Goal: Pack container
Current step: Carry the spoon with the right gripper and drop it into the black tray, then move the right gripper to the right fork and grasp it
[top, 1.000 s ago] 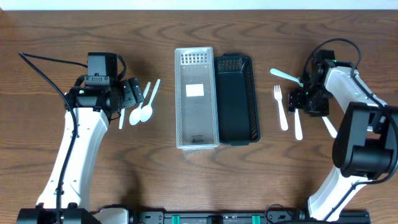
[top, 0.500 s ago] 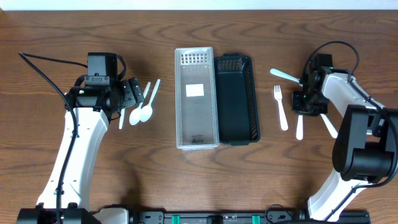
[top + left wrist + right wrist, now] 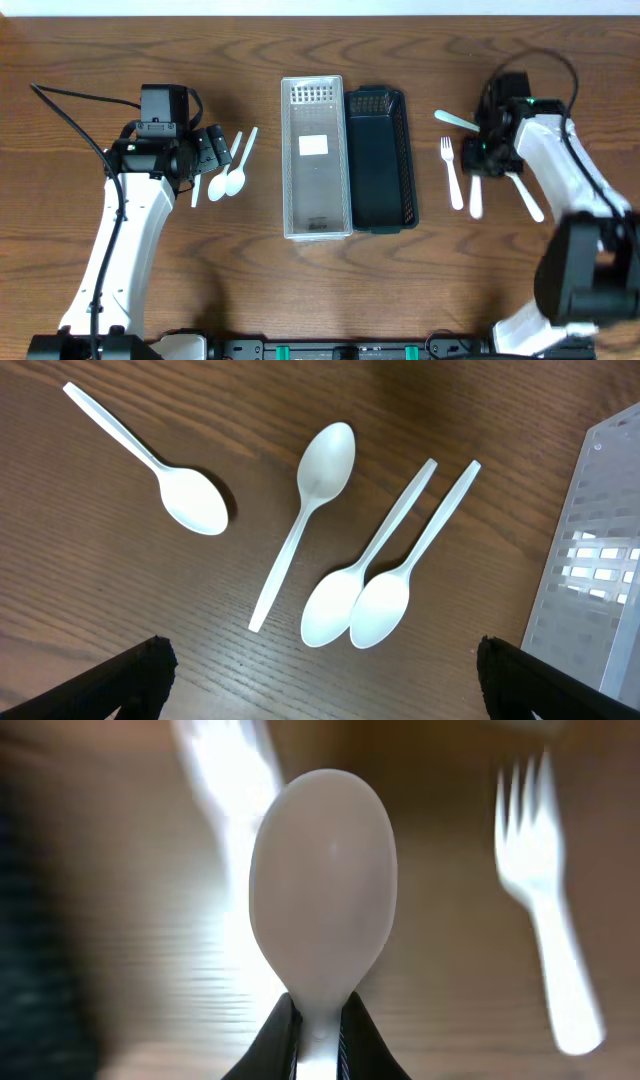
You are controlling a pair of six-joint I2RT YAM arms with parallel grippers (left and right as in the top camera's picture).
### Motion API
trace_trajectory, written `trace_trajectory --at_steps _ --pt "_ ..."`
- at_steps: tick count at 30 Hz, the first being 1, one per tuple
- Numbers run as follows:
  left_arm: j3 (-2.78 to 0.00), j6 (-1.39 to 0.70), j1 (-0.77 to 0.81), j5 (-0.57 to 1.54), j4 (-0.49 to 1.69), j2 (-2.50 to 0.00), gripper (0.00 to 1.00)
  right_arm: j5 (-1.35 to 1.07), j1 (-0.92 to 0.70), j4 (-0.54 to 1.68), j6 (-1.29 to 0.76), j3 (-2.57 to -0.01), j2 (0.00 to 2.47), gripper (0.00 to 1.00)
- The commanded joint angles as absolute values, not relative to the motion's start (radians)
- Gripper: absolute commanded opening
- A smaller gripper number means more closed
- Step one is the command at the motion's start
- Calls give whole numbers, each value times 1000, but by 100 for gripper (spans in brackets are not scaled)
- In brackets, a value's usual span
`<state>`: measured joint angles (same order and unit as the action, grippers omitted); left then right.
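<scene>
A white spoon [image 3: 322,890] is pinched by its neck in my right gripper [image 3: 318,1032], bowl pointing away from the wrist. Seen from overhead, that spoon [image 3: 476,198] sticks out below the right gripper [image 3: 483,158], to the right of the two containers. The clear container [image 3: 316,215] and the black basket [image 3: 380,200] stand side by side mid-table. My left gripper [image 3: 207,153] stays open beside several white spoons [image 3: 232,176]. In the left wrist view those spoons [image 3: 318,470] lie on the wood ahead of the wide-apart fingertips [image 3: 140,670].
A white fork [image 3: 452,172] lies between the black basket and the right gripper. Another white spoon [image 3: 455,121] lies above it, and one more utensil [image 3: 527,197] lies to the right. The clear container's edge [image 3: 600,560] shows in the left wrist view.
My right gripper has shut on the white spoon and shifted slightly left with it. The left arm and its spoons have not moved.
</scene>
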<state>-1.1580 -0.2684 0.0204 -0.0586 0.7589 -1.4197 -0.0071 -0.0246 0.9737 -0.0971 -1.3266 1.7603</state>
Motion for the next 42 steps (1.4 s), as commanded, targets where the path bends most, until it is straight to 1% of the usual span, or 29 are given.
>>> trace_trajectory --at_steps 1,5,9,15,16,17,18,19,20,21,22,24,26,29,30,35,40,42 --pt "-1176 -264 15 -60 762 -1425 98 -102 -145 942 -108 -1381 1600 1" --pt "-1176 -263 15 -60 762 -1425 98 -107 -275 905 -161 -1379 1565 1" --pt "-1176 -263 15 -60 762 -1425 98 -101 -384 888 -266 -1342 1621 1" --pt "-1176 -263 15 -60 762 -1425 98 -83 -462 807 -299 -1309 1771 1" --pt "-1176 -263 15 -60 762 -1425 98 -83 -469 796 -299 -1309 1793 4" --pt "-1176 -263 15 -60 762 -1425 98 -88 -473 788 -290 -1310 1803 12" --pt "-1176 -263 15 -60 762 -1425 98 -105 -475 778 -257 -1310 1805 25" --pt "-1176 -263 15 -60 762 -1425 98 -121 -474 775 -224 -1316 1801 41" --pt "-1176 -263 15 -60 762 -1425 98 -121 -472 780 -214 -1324 1792 54" --pt "-1176 -263 15 -60 762 -1425 98 -117 -466 786 -200 -1338 1779 62" --pt "-1176 -263 15 -60 762 -1425 98 -105 -455 794 -191 -1353 1760 69" --pt "-1176 -263 15 -60 762 -1425 98 -45 -413 822 -175 -1385 1708 78" --pt "-1176 -264 15 -60 762 -1425 98 37 -358 849 -147 -1401 1653 84" --pt "-1176 -264 15 -60 762 -1425 98 117 -223 859 4 -1402 1571 97" --pt "-1176 -263 15 -60 762 -1425 98 116 -176 859 64 -1402 1559 99" --pt "-1176 -263 15 -60 762 -1425 98 75 81 859 302 -1391 1579 99" --pt "-1176 -263 15 -60 762 -1425 98 -52 269 857 324 -1389 1682 95" --pt "-1176 -263 15 -60 762 -1425 98 -99 316 862 329 -1389 1731 89"
